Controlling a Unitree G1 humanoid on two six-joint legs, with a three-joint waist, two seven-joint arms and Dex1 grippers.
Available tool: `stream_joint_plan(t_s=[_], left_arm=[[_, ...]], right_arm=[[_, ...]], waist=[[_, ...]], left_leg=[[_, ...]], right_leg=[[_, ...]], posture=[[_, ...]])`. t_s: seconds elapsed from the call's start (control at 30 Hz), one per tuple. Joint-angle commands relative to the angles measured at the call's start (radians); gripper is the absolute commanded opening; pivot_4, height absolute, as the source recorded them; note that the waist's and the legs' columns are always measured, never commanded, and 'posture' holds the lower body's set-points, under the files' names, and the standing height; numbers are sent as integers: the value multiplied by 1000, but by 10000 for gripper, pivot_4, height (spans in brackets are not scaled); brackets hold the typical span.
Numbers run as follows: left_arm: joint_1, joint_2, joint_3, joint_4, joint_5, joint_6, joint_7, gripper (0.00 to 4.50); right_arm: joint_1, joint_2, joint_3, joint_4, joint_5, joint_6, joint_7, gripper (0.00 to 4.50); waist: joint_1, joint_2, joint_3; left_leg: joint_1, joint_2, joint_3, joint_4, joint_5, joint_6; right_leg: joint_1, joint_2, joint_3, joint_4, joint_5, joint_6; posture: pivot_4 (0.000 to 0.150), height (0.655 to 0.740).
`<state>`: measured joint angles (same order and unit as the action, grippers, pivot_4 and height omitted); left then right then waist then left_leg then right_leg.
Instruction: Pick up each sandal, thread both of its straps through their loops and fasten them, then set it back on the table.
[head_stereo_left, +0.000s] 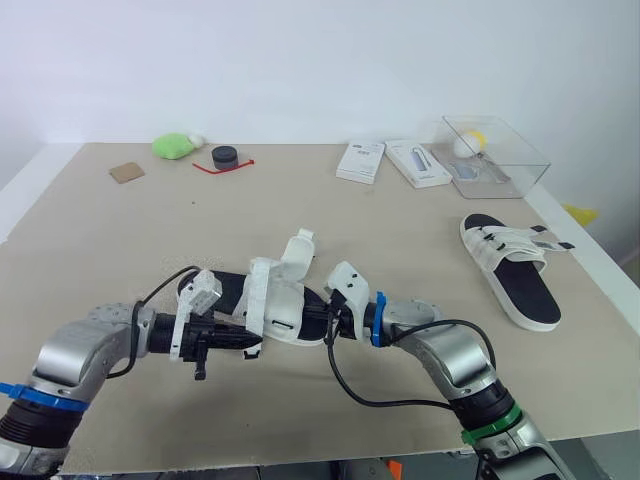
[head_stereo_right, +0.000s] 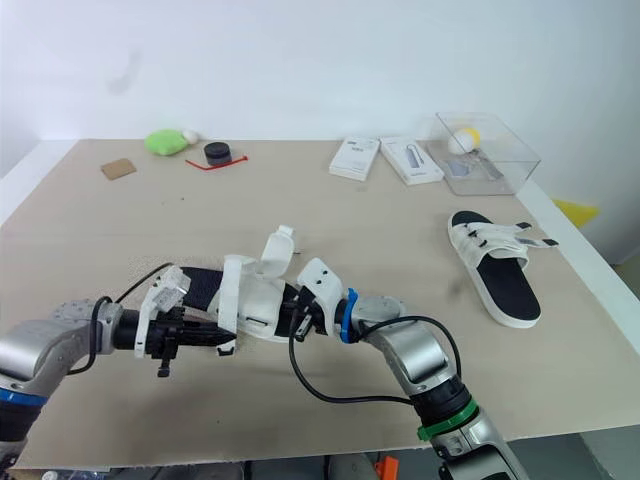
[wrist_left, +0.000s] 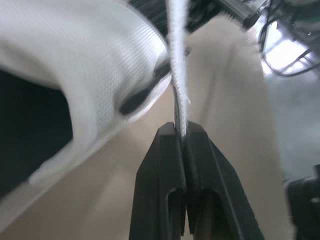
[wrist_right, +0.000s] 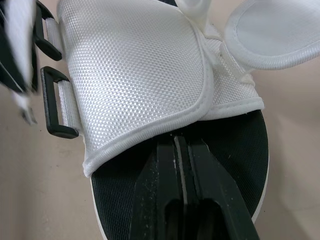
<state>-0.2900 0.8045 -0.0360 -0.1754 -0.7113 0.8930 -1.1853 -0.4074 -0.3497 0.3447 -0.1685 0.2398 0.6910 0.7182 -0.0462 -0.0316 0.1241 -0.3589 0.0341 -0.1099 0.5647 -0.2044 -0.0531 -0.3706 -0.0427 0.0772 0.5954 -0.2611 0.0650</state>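
A white-strapped sandal with a black footbed (head_stereo_left: 280, 300) lies on the table near its front edge, between my two grippers. My left gripper (wrist_left: 182, 131) is shut on the thin end of a white strap (wrist_left: 179, 75); it reaches in from the sandal's left side (head_stereo_left: 252, 346). Coming from the right, my right gripper (wrist_right: 176, 142) is shut over the sandal's footbed. The broad woven strap (wrist_right: 140, 75) lies over the footbed, with two black loops (wrist_right: 52, 107) at its side. One strap flap (head_stereo_left: 298, 250) stands up loose. The second sandal (head_stereo_left: 510, 265) lies on the table at the right.
At the back right stands a clear plastic box (head_stereo_left: 497, 155), with two white boxes (head_stereo_left: 361, 161) beside it. A black round item (head_stereo_left: 225, 156), a green object (head_stereo_left: 175, 146) and a brown card (head_stereo_left: 127, 172) lie at the back left. The table's front edge (head_stereo_left: 300, 462) is close.
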Motion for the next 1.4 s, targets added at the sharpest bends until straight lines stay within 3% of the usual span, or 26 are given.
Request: stream_joint_plan(t_s=[0.03, 0.3, 1.0, 1.4], left_arm=[[-108, 14, 102, -2, -131, 147, 28, 165], [-335, -48, 135, 218, -176, 349, 152, 165], [-300, 4, -3, 231, -128, 368, 20, 165], [-260, 9, -77, 190, -23, 178, -59, 165]], right_arm=[[-9, -1, -15, 17, -10, 16, -18, 0], [-10, 5, -11, 20, -14, 16, -22, 0], [-5, 4, -15, -5, -6, 35, -37, 0], [-11, 5, -15, -2, -4, 31, -36, 0]], waist=[[0, 0, 0], [-2, 0, 0], [-2, -1, 0], [-2, -1, 0]], left_leg=[[0, 0, 0, 0, 0, 0], [0, -1, -1, 0, 0, 0], [0, -2, -1, 0, 0, 0], [0, -2, -1, -1, 0, 0]], right_leg=[[0, 0, 0, 0, 0, 0], [1, 1, 0, 0, 1, 3], [0, 1, 2, 0, 8, 4], [0, 0, 2, 0, 8, 3]], posture=[[1500, 7400], [1500, 7400], [1500, 7400], [1500, 7400]])
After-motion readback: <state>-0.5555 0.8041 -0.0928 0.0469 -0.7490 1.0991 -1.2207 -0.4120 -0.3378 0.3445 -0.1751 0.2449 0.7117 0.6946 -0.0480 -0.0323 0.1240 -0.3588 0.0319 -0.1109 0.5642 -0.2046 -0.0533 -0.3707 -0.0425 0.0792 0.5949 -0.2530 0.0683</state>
